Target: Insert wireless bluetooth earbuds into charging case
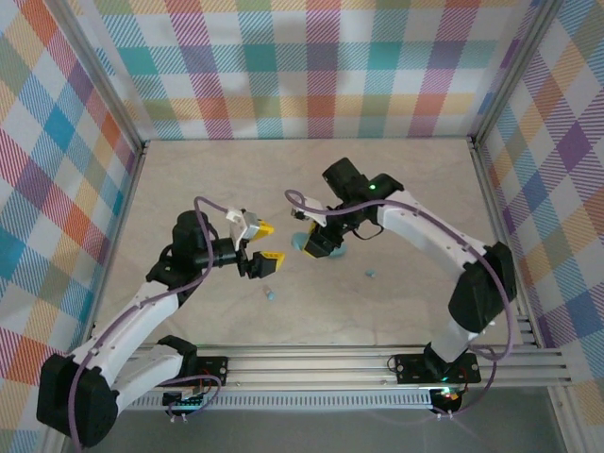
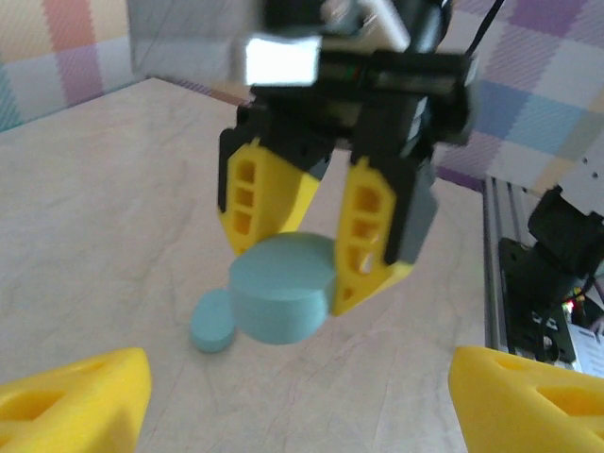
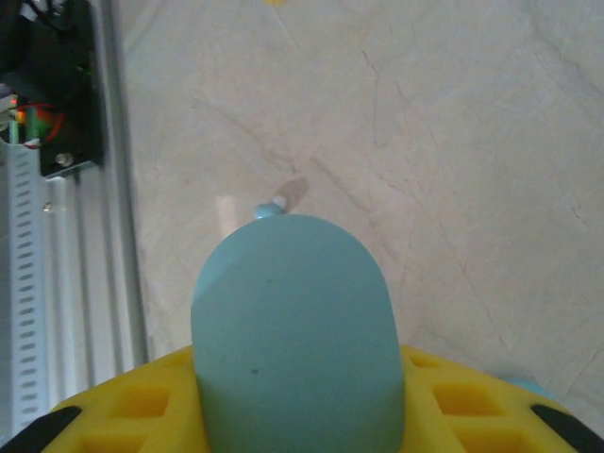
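Observation:
My right gripper [image 1: 317, 241] is shut on the teal, round-ended charging case [image 1: 323, 251], whose lid is closed. The left wrist view shows the case [image 2: 283, 300] pinched between the right gripper's yellow fingers [image 2: 373, 236], well above the table. In the right wrist view the case [image 3: 293, 330] sticks out ahead of that gripper [image 3: 297, 420]. One tiny pale earbud [image 1: 271, 293] lies in front of my left gripper [image 1: 268, 242], another [image 1: 371, 275] further right. An earbud [image 3: 267, 209] peeks over the case's end. My left gripper [image 2: 302, 415] is open, empty, facing the case.
A light blue coin-like disc [image 1: 298, 242] lies flat on the table below the case, seen at its left in the left wrist view [image 2: 212, 321]. Aluminium rails [image 1: 377, 363] run along the near edge. Checked walls [image 1: 311, 66] enclose the beige table [image 1: 396, 179].

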Action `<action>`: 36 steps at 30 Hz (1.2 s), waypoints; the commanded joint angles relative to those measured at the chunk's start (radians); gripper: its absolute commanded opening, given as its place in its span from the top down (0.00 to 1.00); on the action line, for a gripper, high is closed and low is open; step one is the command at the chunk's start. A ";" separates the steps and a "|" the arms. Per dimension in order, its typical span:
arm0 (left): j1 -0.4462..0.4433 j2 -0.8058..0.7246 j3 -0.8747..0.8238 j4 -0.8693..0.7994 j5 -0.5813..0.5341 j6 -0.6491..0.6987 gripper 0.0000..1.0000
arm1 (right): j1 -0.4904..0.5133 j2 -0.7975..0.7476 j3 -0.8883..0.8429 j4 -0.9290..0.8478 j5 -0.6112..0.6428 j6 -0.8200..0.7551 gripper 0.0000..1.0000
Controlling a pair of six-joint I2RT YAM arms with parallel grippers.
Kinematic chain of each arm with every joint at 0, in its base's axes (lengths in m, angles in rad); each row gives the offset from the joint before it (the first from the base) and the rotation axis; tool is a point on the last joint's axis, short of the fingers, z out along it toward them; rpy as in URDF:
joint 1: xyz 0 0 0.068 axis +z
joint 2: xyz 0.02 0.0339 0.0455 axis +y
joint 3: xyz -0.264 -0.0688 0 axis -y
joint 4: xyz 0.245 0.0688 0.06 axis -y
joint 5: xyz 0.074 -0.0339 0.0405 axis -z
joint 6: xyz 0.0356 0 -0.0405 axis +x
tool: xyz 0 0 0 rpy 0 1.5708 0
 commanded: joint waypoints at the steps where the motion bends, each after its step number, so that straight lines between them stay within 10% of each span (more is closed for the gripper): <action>1: -0.008 0.049 0.060 0.021 0.131 0.098 0.19 | 0.004 -0.059 -0.019 -0.016 -0.075 -0.019 0.69; 36: -0.113 0.247 0.178 -0.006 0.120 0.075 0.33 | 0.004 -0.196 -0.115 0.092 -0.072 -0.066 0.73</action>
